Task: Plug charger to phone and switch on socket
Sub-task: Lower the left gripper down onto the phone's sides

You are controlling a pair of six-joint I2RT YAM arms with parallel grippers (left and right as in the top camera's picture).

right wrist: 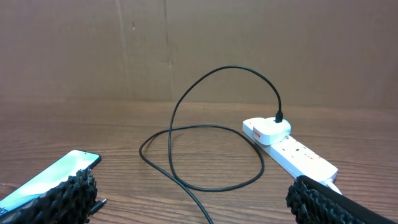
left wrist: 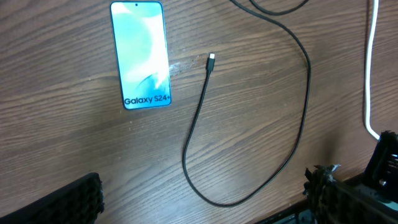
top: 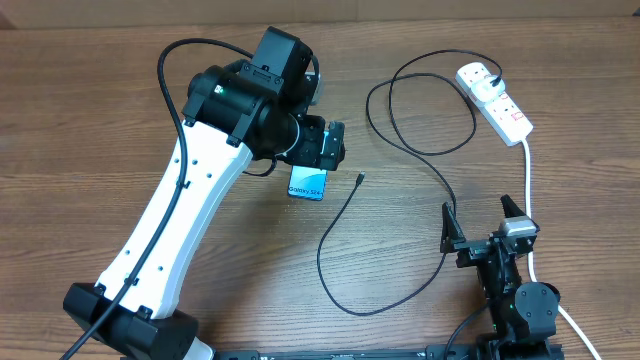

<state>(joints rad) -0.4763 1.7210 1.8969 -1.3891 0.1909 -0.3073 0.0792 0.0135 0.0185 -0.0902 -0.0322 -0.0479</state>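
The phone [left wrist: 140, 55] lies flat on the wooden table with its light blue screen up. In the overhead view it [top: 308, 184] is partly hidden under my left gripper [top: 332, 146]. The left gripper [left wrist: 202, 205] is open and empty, hovering above the table. The charger cable [top: 340, 225] loops across the table. Its connector tip [top: 359, 179] lies just right of the phone, apart from it, and shows in the left wrist view [left wrist: 211, 60]. Its plug [top: 478, 78] sits in the socket strip [top: 500, 105]. My right gripper [top: 483, 222] is open and empty at the front right.
The strip's thick white cord [top: 528, 185] runs down the right side past the right arm and shows in the left wrist view [left wrist: 368, 74]. In the right wrist view the strip [right wrist: 298, 155], the plug [right wrist: 267, 129] and the phone [right wrist: 53, 177] lie ahead, with a brown wall behind.
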